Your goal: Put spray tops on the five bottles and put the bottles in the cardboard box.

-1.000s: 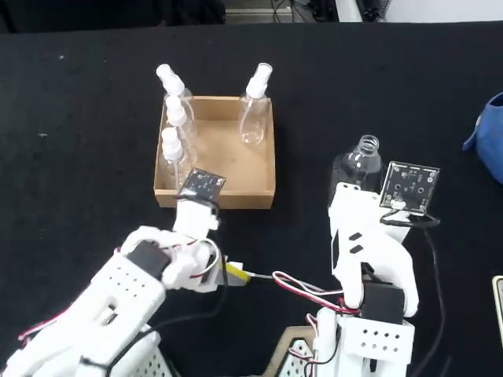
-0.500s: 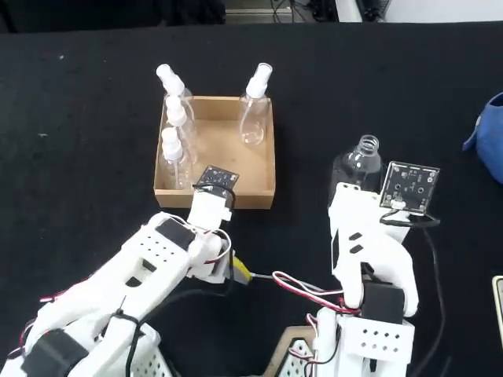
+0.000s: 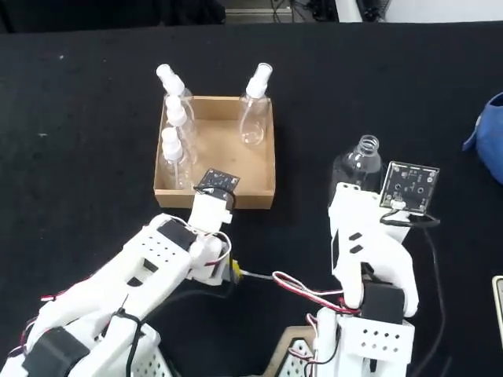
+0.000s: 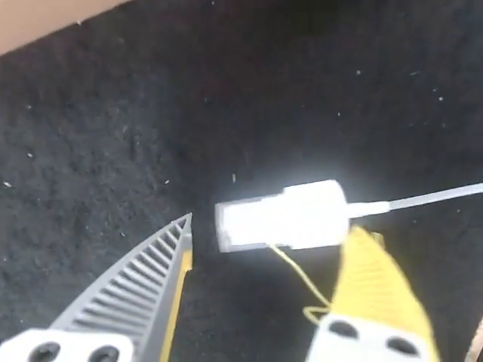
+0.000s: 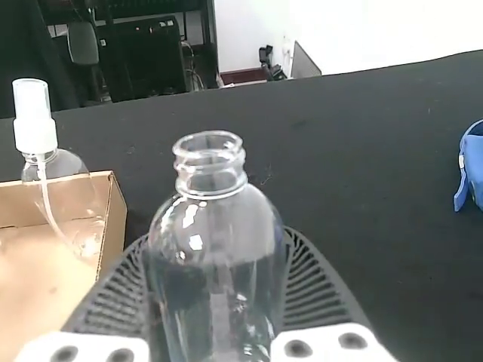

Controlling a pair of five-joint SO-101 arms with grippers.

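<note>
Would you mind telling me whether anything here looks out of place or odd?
One spray top lies on its side on the black table, inside the open left tool, while the bottle gripped by the right tool has no top. A thin yellow strand loops beside that spray top.

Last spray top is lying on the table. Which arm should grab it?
Left. Its open left gripper hangs right over the spray top, which lies between its jaws. The right gripper is shut on the uncapped bottle, holding it upright, so it isn't free.
</note>
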